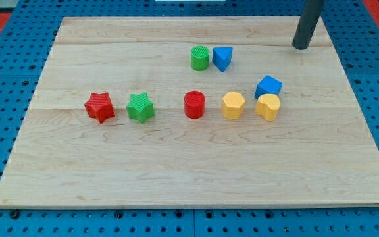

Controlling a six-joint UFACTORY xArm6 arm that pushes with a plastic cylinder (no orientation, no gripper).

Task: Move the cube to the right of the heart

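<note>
The blue cube (268,86) sits right of centre on the wooden board (176,171). The yellow heart (267,106) lies just below it, touching or nearly touching it. My tip (301,47) is near the board's top right, up and to the right of the blue cube, well apart from every block.
A yellow hexagon (233,105) lies left of the heart. A red cylinder (194,104), a green star (140,107) and a red star (99,106) run in a row to the left. A green cylinder (200,58) and a blue triangular block (222,58) sit near the top.
</note>
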